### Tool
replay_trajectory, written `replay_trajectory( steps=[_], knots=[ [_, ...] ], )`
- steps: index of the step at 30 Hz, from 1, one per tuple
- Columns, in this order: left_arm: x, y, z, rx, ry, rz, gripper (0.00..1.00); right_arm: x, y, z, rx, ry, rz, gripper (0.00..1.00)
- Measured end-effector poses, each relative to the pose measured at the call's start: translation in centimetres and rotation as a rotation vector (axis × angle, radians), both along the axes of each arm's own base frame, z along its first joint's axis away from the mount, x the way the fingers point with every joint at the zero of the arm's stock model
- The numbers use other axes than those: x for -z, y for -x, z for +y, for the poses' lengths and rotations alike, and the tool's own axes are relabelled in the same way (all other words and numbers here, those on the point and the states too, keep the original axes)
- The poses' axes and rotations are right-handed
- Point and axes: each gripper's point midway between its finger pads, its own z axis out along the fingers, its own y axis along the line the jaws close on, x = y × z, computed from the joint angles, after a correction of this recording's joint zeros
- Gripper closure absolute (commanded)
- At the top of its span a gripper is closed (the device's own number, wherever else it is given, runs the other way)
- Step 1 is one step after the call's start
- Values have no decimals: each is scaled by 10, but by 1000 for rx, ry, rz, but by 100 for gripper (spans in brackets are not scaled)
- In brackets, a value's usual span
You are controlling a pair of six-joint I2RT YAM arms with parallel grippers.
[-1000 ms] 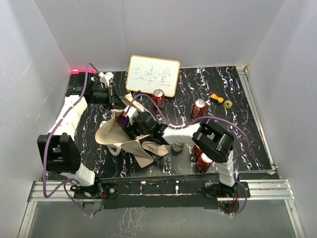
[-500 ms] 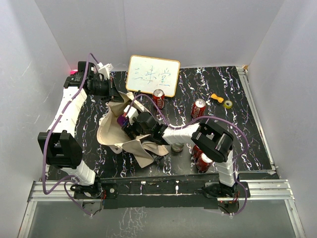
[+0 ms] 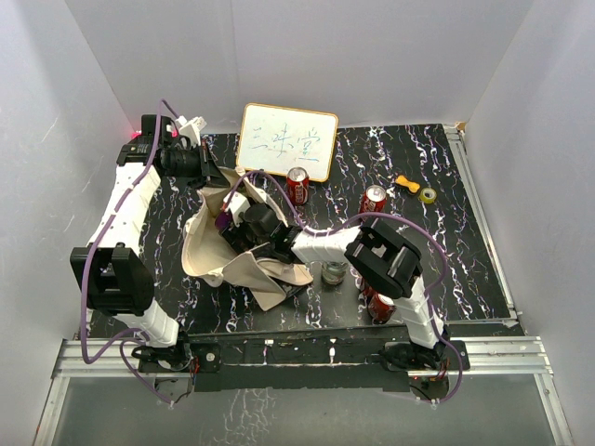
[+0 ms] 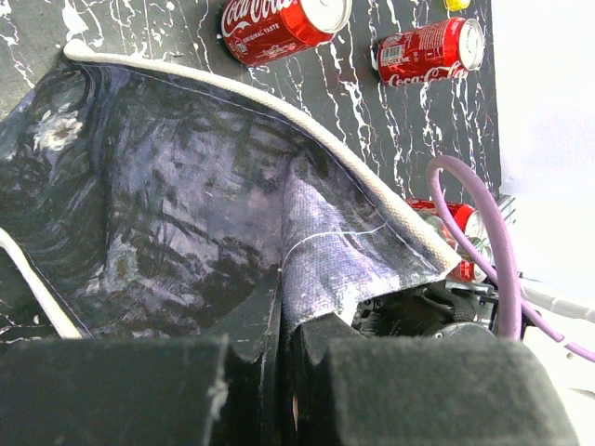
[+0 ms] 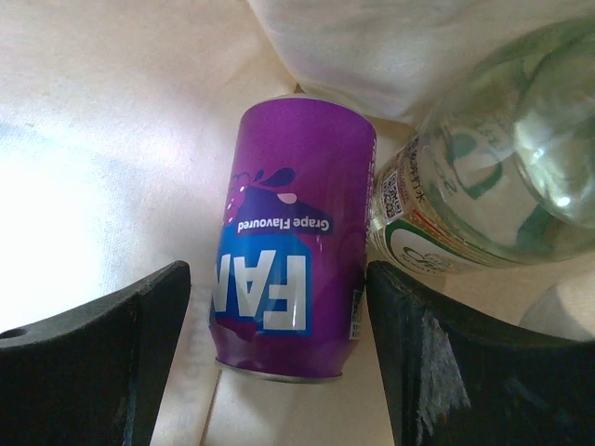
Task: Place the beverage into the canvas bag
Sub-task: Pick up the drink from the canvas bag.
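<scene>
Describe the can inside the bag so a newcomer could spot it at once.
Start at the beige canvas bag slumped left of centre on the black marbled table. Inside it sits a purple can beside a clear bottle. It alone is purple, labelled grape flavoured; red cans stand outside.

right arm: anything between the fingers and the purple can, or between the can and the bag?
Nothing visible. The purple can lies between the right gripper's open fingers, already down among the canvas bag's cloth. A clear bottle sits close beside it, by one finger. The left gripper pinches the bag's rim.
</scene>
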Motion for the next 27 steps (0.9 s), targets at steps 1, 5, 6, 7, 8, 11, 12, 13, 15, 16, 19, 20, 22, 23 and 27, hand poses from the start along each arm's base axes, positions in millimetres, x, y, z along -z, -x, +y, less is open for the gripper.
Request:
replay_trajectory(
  steps=[1, 5, 6, 7, 8, 11, 12, 13, 15, 16, 19, 20, 22, 23, 27],
  knots=[
    [0, 0, 0, 0, 0, -2, 100, 0, -1, 0, 3, 2, 3, 21],
    [-1, -2, 1, -2, 0, -7, 100, 10, -4, -1, 25, 31, 18, 20],
    [-1, -2, 1, -4, 0, -7, 100, 13, -4, -2, 29, 41, 22, 20],
    [-1, -2, 1, -4, 0, -6, 100, 16, -4, -4, 33, 51, 26, 20],
    [-1, -2, 2, -5, 0, -6, 100, 19, -4, -6, 36, 60, 29, 21],
    [-1, -2, 1, -7, 1, -4, 100, 22, -5, -10, 40, 74, 38, 21],
    [-1, -2, 1, -9, 3, 0, 100, 22, -5, -10, 40, 76, 40, 21],
    [-1, -3, 1, -10, 5, 3, 100, 23, -4, -11, 39, 80, 43, 21],
    [-2, -5, 0, -13, 15, 11, 100, 24, -3, -12, 35, 89, 51, 21],
    [-2, -6, -1, -15, 20, 15, 100, 25, -3, -13, 33, 95, 57, 21],
    [-3, -8, -2, -22, 37, 25, 100, 29, -3, -12, 30, 113, 73, 22],
    [-4, -9, -2, -25, 39, 26, 100, 31, -4, -12, 30, 122, 79, 22],
    [-4, -10, -1, -30, 41, 22, 100, 34, -5, -10, 31, 138, 91, 23],
    [-5, -11, 0, -33, 41, 17, 100, 35, -6, -9, 32, 145, 96, 24],
    [-6, -15, 4, -46, 38, 4, 100, 39, -11, -3, 38, 158, 106, 29]
  ],
)
